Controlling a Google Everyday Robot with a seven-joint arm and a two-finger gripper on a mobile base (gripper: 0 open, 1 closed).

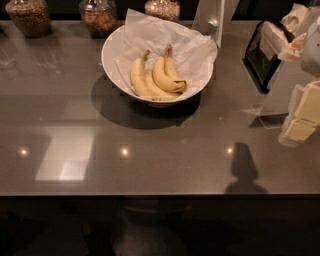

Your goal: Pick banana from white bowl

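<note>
A large glossy white bowl [111, 52] stands at the back middle of the grey counter, lined with crumpled white paper [165, 35]. A small bunch of yellow bananas [156, 77] lies in it, stems pointing away from me. My gripper [303, 118], cream and white, hangs at the right edge of the view above the counter. It is well to the right of the bowl and lower in the frame, apart from the bananas. Part of my white arm [312, 45] shows above it.
Glass jars of snacks [27, 16] [98, 16] [162, 7] line the back edge. A black holder with white napkins [261, 50] and a clear acrylic stand [272, 102] sit at the right. A metal upright [214, 20] stands behind the bowl. The counter's front edge [150, 194] runs across the lower frame.
</note>
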